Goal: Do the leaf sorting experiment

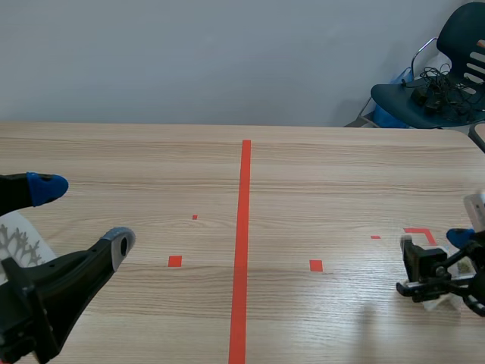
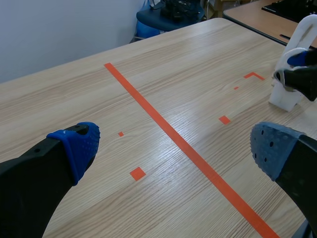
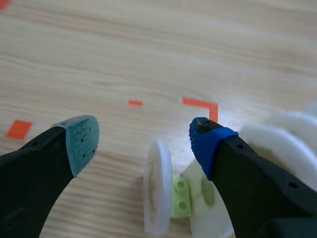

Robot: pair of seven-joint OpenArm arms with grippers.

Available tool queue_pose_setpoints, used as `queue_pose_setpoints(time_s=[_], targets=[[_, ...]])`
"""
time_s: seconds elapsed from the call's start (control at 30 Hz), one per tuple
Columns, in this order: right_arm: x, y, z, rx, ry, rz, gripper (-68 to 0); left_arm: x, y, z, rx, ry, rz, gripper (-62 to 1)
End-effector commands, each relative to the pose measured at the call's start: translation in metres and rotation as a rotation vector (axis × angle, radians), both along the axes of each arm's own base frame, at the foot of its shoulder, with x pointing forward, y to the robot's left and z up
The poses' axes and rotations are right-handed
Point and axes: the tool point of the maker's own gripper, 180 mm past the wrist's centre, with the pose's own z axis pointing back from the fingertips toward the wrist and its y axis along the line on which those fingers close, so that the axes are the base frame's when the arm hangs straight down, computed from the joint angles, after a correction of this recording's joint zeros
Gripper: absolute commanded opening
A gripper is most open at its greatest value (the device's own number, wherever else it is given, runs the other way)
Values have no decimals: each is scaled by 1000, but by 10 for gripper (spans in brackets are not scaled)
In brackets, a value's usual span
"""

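Starting from the wooden table (image 1: pixel 341 174), which spans the lower two thirds of the scene view, we find the left gripper (image 1: pixel 82 218) at the lower left, fingers spread wide and holding nothing. A white sheet (image 1: pixel 19 243) with a grey leaf-like print lies at the far left edge, partly under that arm. We take it for the task's thing, though we cannot be sure, and a low sweep of the arm could drag or crease it. At the lower right the right gripper (image 3: pixel 143 139) is also spread, nothing pinched, hanging over a white plastic piece (image 3: pixel 157 186) that stands on edge between and just below its pads. Closing off-centre there could tip this thin piece or shove it aside instead of clamping it. Smallest, a green brick (image 3: pixel 181 198) touches the piece and might be knocked loose with it.
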Motion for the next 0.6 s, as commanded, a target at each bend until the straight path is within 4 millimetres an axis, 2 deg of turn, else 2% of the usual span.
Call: queue_pose_setpoints(time_s=[0.0, 0.07, 0.17, 0.33, 0.43, 0.57], targets=[[16, -1, 37, -32, -97, 29, -286, 2, 0, 6, -16, -21, 4, 14], [23, 5, 59, -50, -148, 60, -278, 2, 0, 6, -16, -21, 4, 14], [29, 18, 85, -67, -188, 119, -209, 2, 0, 6, -17, -22, 4, 14], [30, 47, 122, -20, -210, 258, -6, 2, 0, 6, -17, -22, 4, 14], [24, 61, 130, 10, -176, 332, 4, 2, 0, 6, -16, -21, 4, 14], [10, 71, 131, 11, -137, 396, 4, 2, 0, 6, -17, -22, 4, 14]])
